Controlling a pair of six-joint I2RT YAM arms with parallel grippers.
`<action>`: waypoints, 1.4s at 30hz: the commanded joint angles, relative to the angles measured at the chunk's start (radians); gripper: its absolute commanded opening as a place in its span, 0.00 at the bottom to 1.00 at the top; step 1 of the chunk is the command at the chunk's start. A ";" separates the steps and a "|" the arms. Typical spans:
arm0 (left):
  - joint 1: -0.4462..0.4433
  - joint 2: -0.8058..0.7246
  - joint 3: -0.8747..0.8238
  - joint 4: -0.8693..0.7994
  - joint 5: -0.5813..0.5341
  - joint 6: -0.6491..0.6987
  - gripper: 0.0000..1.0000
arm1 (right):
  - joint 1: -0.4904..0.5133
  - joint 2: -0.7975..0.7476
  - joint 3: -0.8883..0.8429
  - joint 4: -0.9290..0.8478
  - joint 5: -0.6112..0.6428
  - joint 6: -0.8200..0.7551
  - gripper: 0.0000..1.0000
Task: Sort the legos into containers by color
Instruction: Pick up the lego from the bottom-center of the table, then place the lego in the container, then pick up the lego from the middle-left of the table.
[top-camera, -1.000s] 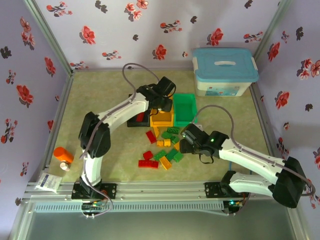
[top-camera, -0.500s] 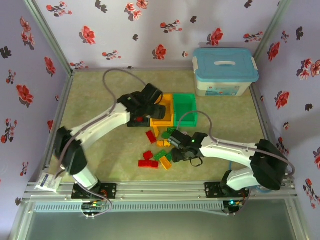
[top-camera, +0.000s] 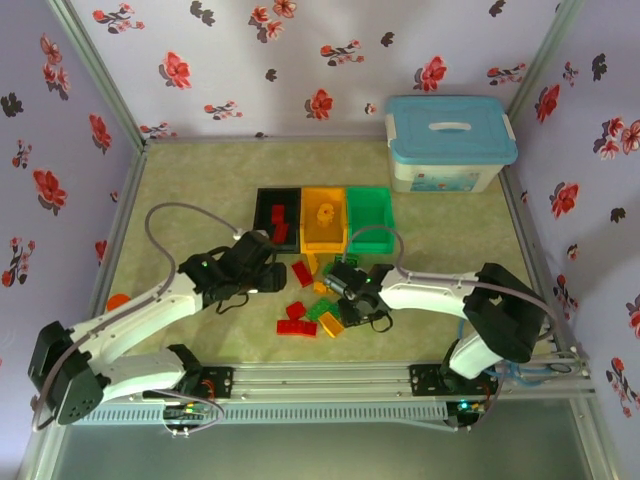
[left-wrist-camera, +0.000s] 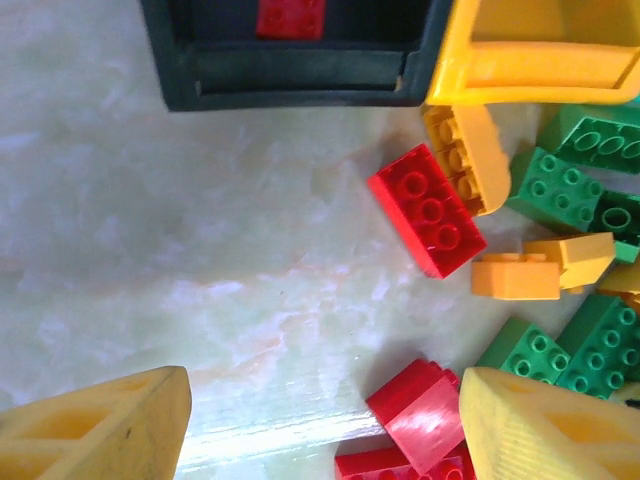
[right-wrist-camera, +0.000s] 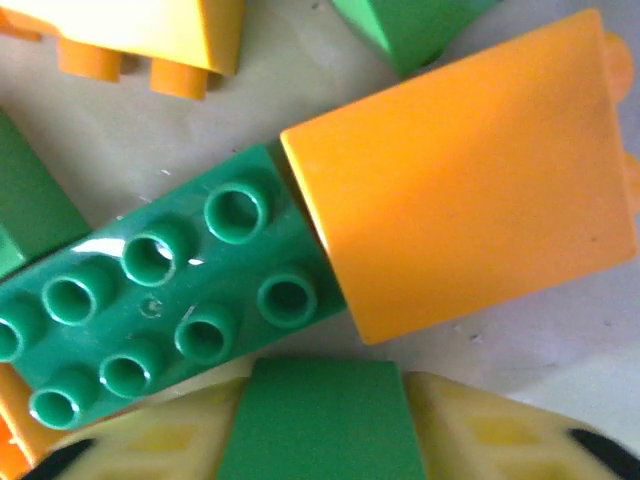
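Left gripper (left-wrist-camera: 322, 425) is spread wide and empty over bare table (left-wrist-camera: 150, 250), just left of the lego pile (top-camera: 322, 300) and near the black bin (top-camera: 262, 205). Right gripper (right-wrist-camera: 322, 440) sits low in the pile, pinching 1 green lego (right-wrist-camera: 318, 400). The 3 bins stand in a row behind the pile: black holds red legos (top-camera: 279, 222), then orange bin (top-camera: 323, 240), then green bin (top-camera: 368, 235).

The legos (left-wrist-camera: 428, 210) were red, orange and green, the bins (top-camera: 368, 212) black, orange and green, the table (top-camera: 200, 175) pale marbled green, the walls (top-camera: 200, 70) lilac with red and black flowers.
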 joint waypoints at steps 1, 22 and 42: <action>-0.008 -0.048 -0.032 0.004 -0.035 -0.065 0.71 | 0.007 -0.011 0.050 -0.037 0.005 0.000 0.34; -0.398 0.146 -0.022 0.169 -0.080 -0.158 0.70 | -0.514 0.302 0.768 -0.273 0.112 -0.336 0.29; -0.472 0.546 0.232 0.132 0.043 -0.057 0.70 | -0.505 -0.024 0.546 -0.211 0.073 -0.269 0.82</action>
